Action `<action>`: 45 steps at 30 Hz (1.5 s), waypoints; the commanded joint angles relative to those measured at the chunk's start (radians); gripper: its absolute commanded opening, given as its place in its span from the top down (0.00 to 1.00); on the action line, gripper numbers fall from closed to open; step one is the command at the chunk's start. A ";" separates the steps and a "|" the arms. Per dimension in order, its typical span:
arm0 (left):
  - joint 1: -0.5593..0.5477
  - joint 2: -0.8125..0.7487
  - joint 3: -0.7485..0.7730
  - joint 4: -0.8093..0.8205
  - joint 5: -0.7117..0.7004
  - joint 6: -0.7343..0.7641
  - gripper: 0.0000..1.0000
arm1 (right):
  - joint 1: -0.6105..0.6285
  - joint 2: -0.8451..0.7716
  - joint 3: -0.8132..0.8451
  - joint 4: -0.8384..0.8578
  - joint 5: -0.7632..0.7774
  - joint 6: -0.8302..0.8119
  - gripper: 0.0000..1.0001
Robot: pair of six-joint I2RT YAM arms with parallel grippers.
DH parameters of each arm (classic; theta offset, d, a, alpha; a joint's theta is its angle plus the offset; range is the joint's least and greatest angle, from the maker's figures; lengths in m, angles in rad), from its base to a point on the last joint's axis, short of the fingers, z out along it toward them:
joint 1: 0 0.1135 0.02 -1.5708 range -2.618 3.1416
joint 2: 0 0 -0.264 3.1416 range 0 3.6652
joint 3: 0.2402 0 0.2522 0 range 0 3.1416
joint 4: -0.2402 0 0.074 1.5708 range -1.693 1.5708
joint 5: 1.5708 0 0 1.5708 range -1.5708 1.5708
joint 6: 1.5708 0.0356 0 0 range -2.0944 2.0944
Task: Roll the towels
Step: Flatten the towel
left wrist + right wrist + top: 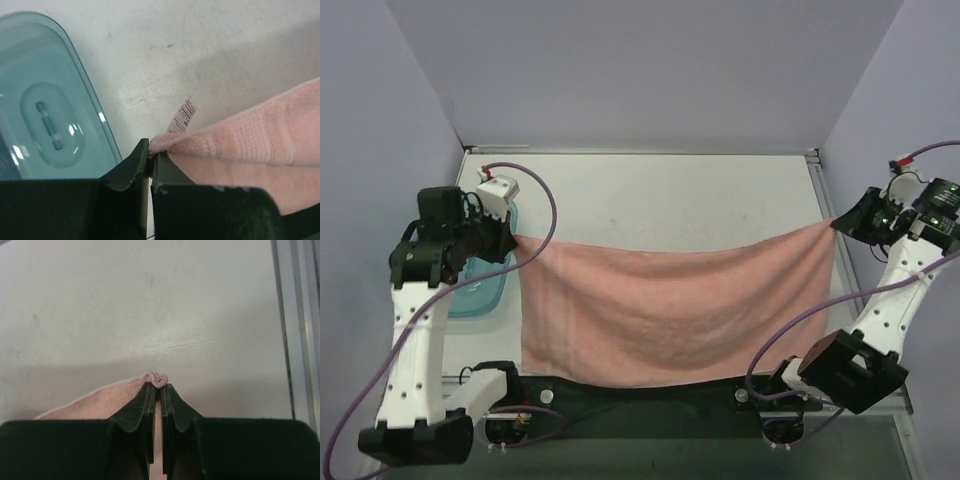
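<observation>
A salmon-pink rectangular terry-cloth towel is held up, spread out above the near half of the matte white table, pinched at its 2 far corners. Between those corners its far edge dips in a shallow curve. Its near edge runs along the black strip where the arms are bolted. The pile is soft and fuzzy, with faint lengthwise streaks, and the left wrist view shows a flatter woven band of small ribs near the short end.

The left gripper has its 2 black fingers closed almost together on the towel's far left corner, with only a thin fold of cloth between them. A small white printed label sticks out of the hem just past the fingertips.

The right gripper is likewise clamped on the far right corner, and a little rolled nub of pink terry shows above the tapered, wedge-shaped tips.

A translucent teal plastic tray with rounded corners and an oval moulded panel in its glossy floor sits under the left arm, just beside the towel's left edge. A grey metal rail borders the table's right side.
</observation>
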 commanded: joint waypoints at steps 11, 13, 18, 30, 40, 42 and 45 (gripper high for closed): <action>-0.168 0.655 -0.014 0.483 -0.234 -0.053 1.00 | 0.279 0.600 0.050 0.395 0.442 0.089 1.00; -0.170 0.785 0.079 0.491 -0.254 -0.062 1.00 | 0.289 0.721 0.157 0.392 0.489 0.098 1.00; -0.171 1.075 0.329 0.456 -0.260 -0.039 1.00 | 0.328 0.924 0.415 0.353 0.618 0.095 1.00; -0.164 1.279 0.793 0.309 -0.230 0.014 0.32 | 0.383 0.925 0.464 0.301 0.597 0.041 0.18; -0.127 0.814 0.375 0.100 0.077 0.114 0.42 | 0.378 0.563 0.287 -0.187 0.474 -0.190 0.19; -0.130 0.701 0.264 0.078 0.118 0.137 0.48 | 0.371 0.474 0.126 -0.238 0.480 -0.218 0.24; -0.127 0.570 0.080 0.074 0.117 0.154 0.64 | 0.355 0.368 -0.081 -0.237 0.522 -0.240 0.42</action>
